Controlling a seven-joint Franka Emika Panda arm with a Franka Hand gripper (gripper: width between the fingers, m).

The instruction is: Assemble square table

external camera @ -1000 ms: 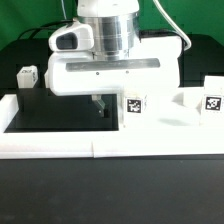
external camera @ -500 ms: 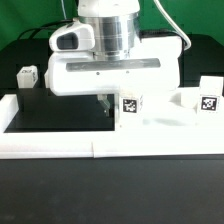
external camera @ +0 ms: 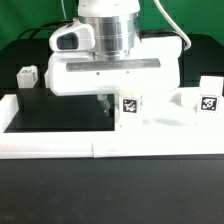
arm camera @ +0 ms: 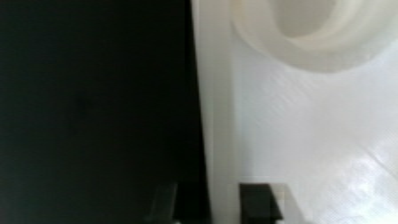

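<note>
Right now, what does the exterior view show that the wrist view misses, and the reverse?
Exterior view only: three small white tagged legs, one on the exterior view's left and two toward its right, plus the long white border rail in front. Wrist view only: a round corner socket, and the large white square plastic plate's edge running between the two fingertips. Both: that plate and the gripper; neither settles whether it grips.

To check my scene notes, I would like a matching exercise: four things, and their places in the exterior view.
Things:
1 gripper
2 lone leg
3 border rail
4 square plate

Places:
A far at the exterior view's left
B across the foreground
C centre, under the arm
D to the exterior view's right of the black surface

Pairs: 1-C, 2-A, 3-B, 4-D
</note>
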